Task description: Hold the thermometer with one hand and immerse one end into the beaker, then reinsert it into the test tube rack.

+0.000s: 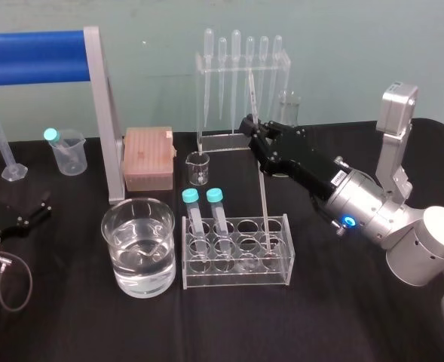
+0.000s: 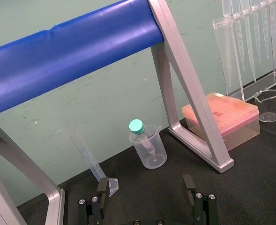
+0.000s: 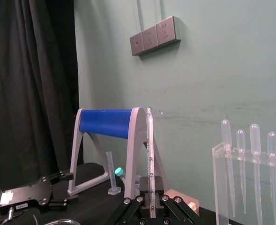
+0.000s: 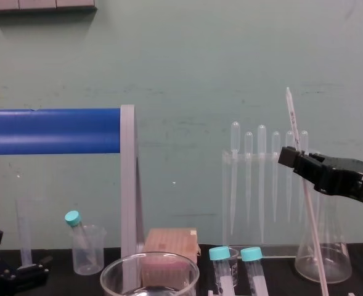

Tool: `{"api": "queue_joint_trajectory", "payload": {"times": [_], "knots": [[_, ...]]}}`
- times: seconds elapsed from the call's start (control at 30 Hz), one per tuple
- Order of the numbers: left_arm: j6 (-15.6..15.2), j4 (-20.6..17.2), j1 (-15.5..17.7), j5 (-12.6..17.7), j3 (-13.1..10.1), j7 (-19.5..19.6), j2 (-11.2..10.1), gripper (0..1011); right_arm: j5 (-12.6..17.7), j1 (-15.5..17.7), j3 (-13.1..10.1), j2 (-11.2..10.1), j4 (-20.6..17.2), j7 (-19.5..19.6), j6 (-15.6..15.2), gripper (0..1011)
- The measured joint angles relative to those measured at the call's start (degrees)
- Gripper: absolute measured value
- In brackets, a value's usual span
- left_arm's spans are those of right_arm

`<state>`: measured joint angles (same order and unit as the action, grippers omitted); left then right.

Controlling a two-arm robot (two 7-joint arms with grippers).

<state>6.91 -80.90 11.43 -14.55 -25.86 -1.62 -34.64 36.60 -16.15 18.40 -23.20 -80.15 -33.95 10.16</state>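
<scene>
1. At the 3 o'clock end of the test tube rack [image 1: 237, 279], the thermometer [image 1: 264, 197] stands nearly upright with its foot in a hole and its top tipped toward 12 o'clock.
2. The right tool [image 1: 257, 137] is clamped on its upper stem.
3. The beaker [image 1: 110, 241] sits on the desk [image 1: 342, 309] just beside the rack, at 9 o'clock of the foot. The next move probably means opening the right tool, leaving the thermometer in the rack.
4. The left tool [image 2: 145, 183] lies parked at far 9 o'clock, fingers apart.
</scene>
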Motion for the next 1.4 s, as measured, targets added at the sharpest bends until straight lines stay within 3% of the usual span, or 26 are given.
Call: {"api": "queue_joint_trajectory", "payload": {"times": [0.8,1.03,1.4], "knots": [[0.0,0.0,0.0,0.0,0.0,0.0,0.0,1008,-0.04,0.1,0.02,-0.07,-0.02,0.15,-0.17,67],[0.0,0.0,0.0,0.0,0.0,0.0,0.0,1008,-0.04,0.1,-0.01,-0.07,-0.02,0.15,-0.13,251],[0.0,0.0,0.0,0.0,0.0,0.0,0.0,1008,-0.04,0.1,-0.02,-0.07,-0.02,0.14,-0.08,635]]}}
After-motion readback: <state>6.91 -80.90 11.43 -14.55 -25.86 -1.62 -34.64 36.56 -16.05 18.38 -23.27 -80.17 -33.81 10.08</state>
